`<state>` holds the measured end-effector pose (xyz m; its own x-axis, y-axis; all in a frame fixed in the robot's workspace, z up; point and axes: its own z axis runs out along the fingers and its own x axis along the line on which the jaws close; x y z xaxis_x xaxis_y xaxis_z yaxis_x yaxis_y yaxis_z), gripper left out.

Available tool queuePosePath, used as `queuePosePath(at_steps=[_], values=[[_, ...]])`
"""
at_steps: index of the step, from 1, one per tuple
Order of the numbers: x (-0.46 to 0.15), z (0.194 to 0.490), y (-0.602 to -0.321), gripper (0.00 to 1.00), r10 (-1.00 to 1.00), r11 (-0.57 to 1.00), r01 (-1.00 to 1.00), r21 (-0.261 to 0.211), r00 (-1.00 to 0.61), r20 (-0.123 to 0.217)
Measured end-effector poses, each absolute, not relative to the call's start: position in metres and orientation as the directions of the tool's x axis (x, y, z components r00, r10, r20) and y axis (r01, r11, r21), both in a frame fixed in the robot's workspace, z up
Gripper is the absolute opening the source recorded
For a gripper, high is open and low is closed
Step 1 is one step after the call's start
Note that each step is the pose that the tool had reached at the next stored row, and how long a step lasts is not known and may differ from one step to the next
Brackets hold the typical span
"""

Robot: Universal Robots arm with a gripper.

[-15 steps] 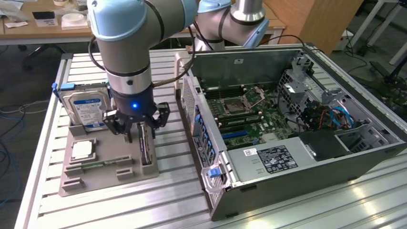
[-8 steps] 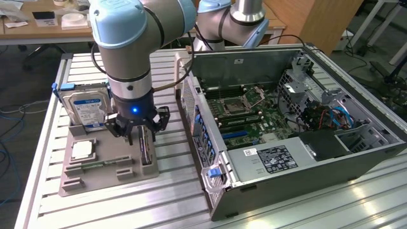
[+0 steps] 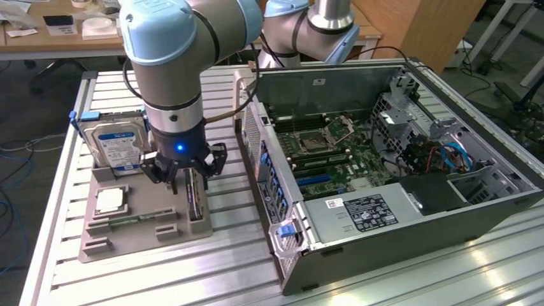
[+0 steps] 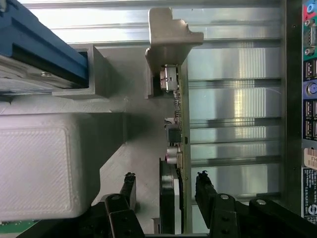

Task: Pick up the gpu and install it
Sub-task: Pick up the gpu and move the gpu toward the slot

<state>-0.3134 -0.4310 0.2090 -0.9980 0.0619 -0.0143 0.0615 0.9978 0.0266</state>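
Note:
The gpu (image 3: 195,199) stands on its long edge in a slot of the grey fixture tray (image 3: 127,239), left of the open computer case (image 3: 383,159) in the exterior view. In the wrist view the gpu (image 4: 180,124) appears edge-on: a thin green board with a dark round part on one face, its far end carrying a bare metal mounting bracket. My gripper (image 3: 183,180) has come down over the card. It is open (image 4: 166,178), with one black finger (image 4: 129,186) on each side of the board and a gap to the card on both sides.
On the same tray sit a hard drive with a blue-white label (image 3: 119,143), a square processor (image 3: 111,201) and a memory stick (image 3: 127,221). The case lies on its side on the slatted aluminium table (image 3: 425,274), motherboard exposed; its rear ports (image 4: 309,99) are close beside the card.

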Motion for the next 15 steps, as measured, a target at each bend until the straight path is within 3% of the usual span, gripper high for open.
queuePosePath(at_steps=[8, 9, 15], values=[[-0.3132, 0.2077, -0.4313, 0.59, 0.063, 0.998, 0.062, 0.027, -0.998, -0.014], [-0.3131, 0.2077, -0.4314, 0.52, 0.063, 0.998, 0.062, 0.026, -0.998, -0.014], [-0.3131, 0.2078, -0.4346, 0.51, 0.06, 0.998, 0.059, 0.026, -0.998, -0.014]])
